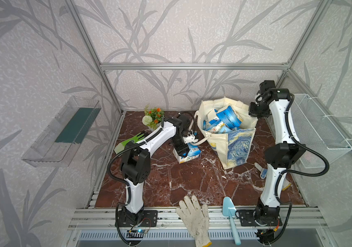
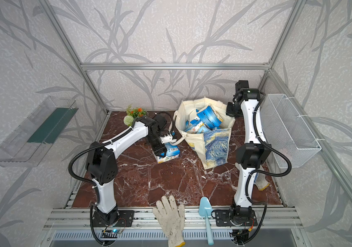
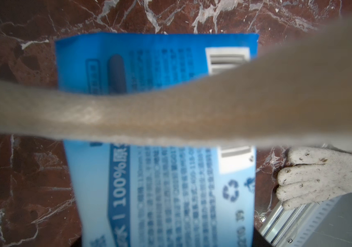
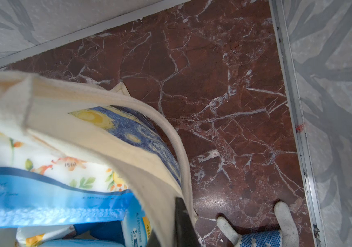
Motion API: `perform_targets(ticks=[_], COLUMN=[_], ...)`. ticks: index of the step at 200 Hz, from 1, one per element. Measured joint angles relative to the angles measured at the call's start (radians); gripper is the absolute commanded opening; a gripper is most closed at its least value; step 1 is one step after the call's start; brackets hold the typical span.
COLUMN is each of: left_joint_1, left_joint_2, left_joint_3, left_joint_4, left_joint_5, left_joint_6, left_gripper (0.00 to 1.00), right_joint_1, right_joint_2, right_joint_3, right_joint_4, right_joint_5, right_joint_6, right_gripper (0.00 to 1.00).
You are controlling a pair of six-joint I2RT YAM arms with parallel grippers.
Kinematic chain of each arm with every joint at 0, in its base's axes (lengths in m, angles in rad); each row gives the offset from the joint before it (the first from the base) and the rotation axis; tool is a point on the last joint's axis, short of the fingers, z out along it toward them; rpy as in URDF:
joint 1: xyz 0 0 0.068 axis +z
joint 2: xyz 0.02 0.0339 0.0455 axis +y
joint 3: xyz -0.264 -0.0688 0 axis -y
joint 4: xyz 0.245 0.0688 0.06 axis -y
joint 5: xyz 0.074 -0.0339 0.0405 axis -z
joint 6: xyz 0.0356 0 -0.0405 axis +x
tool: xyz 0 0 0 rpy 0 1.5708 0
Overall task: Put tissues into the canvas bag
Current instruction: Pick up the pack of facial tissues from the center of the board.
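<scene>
1. Toward the back of the red marble table (image 1: 181,184), between the two arms, the canvas bag (image 1: 235,147) stands upright with its mouth open. Several blue-and-white tissue packs (image 1: 224,119) are piled inside, the topmost poking above the rim.
2. The right gripper (image 1: 254,115) is clenched on the bag's rim at its right side. In the right wrist view a dark finger (image 4: 181,218) presses against the cream fabric.
3. The left gripper (image 1: 182,152) is low over the table just left of the bag, grasping a blue barcode pack (image 3: 160,192) by its long sides.
4. No second pack lies on the marble by the held one.
5. One cream bag handle (image 1: 200,140) is draped across the left gripper and shows as a blurred band across the left wrist view.
6. A white work glove (image 1: 194,216) and a light-blue trowel (image 1: 230,216) lie at the front edge.
</scene>
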Motion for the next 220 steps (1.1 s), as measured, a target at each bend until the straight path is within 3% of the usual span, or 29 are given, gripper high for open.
perform_targets(ticks=[157, 220], left_joint_1=[0.058, 0.083], left_joint_2=[-0.178, -0.291], left_joint_3=[-0.071, -0.093], left_joint_4=[0.015, 0.035], left_joint_5=[0.091, 0.179], left_joint_6=[-0.027, -0.017], left_gripper=[0.65, 0.65], right_joint_1=[-0.003, -0.003], right_joint_2=[0.002, 0.002], right_joint_3=[0.008, 0.008], right_joint_4=[-0.005, -0.005], right_joint_5=[-0.002, -0.002], right_joint_6=[0.000, 0.000], right_gripper=[0.09, 0.09])
